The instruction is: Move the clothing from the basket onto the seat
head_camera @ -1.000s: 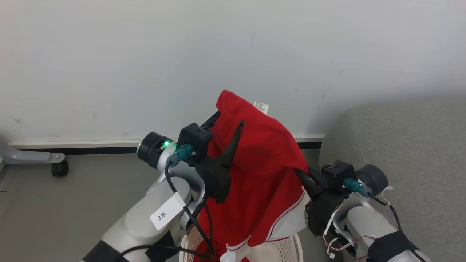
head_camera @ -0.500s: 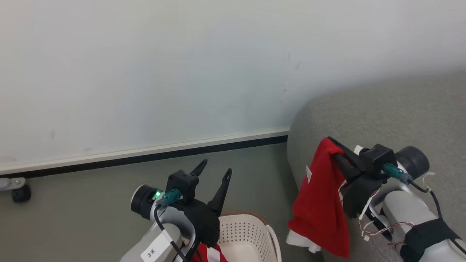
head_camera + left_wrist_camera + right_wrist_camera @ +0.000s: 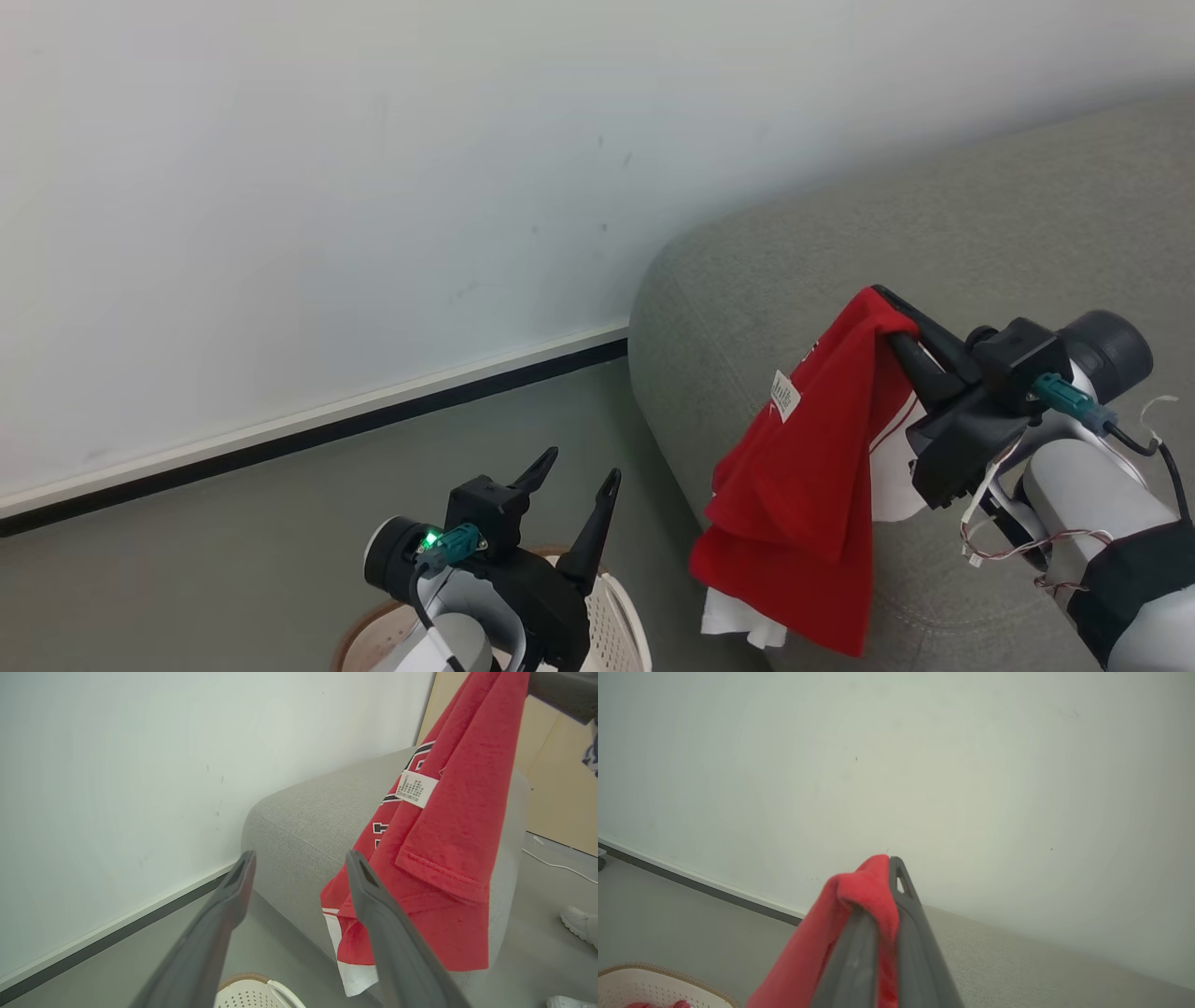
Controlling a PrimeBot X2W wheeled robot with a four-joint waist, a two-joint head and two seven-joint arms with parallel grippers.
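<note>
A red garment (image 3: 803,504) with white trim and a small label hangs from my right gripper (image 3: 887,313), which is shut on its top fold beside the arm of the grey seat (image 3: 980,233). The left wrist view has the same garment (image 3: 448,826) dangling against the seat (image 3: 299,807). Seen from the right wrist, red fabric (image 3: 859,896) is pinched between the fingers. My left gripper (image 3: 579,467) stands open and holds nothing, just above the cream basket (image 3: 611,621) at the bottom edge. More red clothing (image 3: 654,1004) lies in the basket (image 3: 668,984).
A pale wall with a white and black skirting board (image 3: 327,425) runs behind the grey floor (image 3: 233,560). In the left wrist view a person's white shoe (image 3: 579,917) and a white cable (image 3: 556,861) lie on the floor past the seat.
The head camera has swung further right, bringing more of the seat into view. My right gripper has carried the red garment higher, over the seat's arm. The left gripper stays open above the basket.
</note>
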